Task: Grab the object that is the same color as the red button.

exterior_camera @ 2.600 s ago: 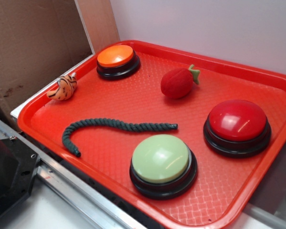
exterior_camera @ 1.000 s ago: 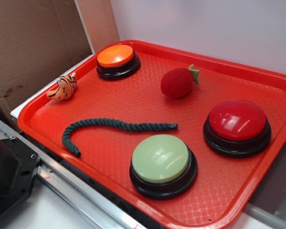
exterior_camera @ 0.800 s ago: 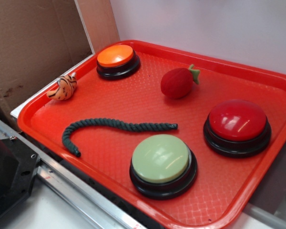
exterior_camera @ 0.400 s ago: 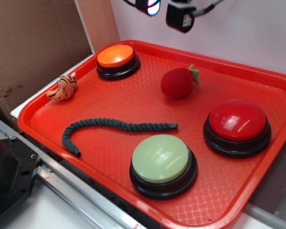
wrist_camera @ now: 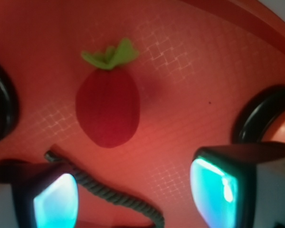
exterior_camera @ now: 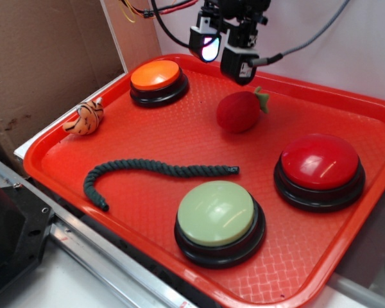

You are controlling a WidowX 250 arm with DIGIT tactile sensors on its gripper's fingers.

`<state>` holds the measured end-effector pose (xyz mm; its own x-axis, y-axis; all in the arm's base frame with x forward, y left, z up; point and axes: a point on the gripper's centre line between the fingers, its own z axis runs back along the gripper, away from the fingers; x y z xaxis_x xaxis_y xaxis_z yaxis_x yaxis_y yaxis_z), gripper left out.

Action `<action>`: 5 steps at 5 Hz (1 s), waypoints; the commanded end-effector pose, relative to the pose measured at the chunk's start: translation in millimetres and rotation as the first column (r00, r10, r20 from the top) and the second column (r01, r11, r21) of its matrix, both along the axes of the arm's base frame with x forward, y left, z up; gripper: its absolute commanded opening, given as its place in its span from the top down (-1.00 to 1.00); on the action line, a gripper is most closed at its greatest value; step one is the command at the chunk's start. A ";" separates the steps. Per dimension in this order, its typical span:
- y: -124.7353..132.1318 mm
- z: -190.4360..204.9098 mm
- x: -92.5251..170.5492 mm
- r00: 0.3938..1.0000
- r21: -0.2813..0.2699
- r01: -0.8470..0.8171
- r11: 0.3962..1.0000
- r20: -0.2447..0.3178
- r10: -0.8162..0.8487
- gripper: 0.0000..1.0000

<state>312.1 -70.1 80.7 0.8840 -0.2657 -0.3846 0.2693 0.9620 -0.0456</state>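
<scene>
The red plush strawberry with a green stem lies on the red tray, toward the back. It also shows in the wrist view, ahead of the fingers. The red button on its black base stands at the right of the tray. My gripper hangs open and empty above the tray's back, just up and left of the strawberry, not touching it. Its two fingertips glow teal.
An orange-topped button stands at the back left, a pale green-topped button at the front. A dark green rope lies across the middle. An orange plush tiger rests on the left rim. A cardboard wall stands at left.
The gripper came into view from the top and has moved down toward the tray, now just above and left of the strawberry. Nothing on the tray has moved.
</scene>
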 end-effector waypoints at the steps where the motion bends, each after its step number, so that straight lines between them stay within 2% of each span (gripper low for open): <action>1: -6.3 11.9 -2.7 0.999 -0.013 0.014 1.000 0.045 -0.014 -1.00; 2: 2.1 -11.3 -7.7 0.994 -0.038 0.103 0.994 0.045 -0.101 -1.00; 3: -4.3 -36.7 -11.8 0.993 -0.052 0.115 0.992 -0.022 -0.117 -1.00; 4: -14.9 -58.8 -5.3 0.985 -0.065 0.147 0.987 -0.084 -0.152 -1.00; 5: -20.1 -55.2 10.8 0.986 -0.074 0.156 0.985 -0.056 -0.160 -1.00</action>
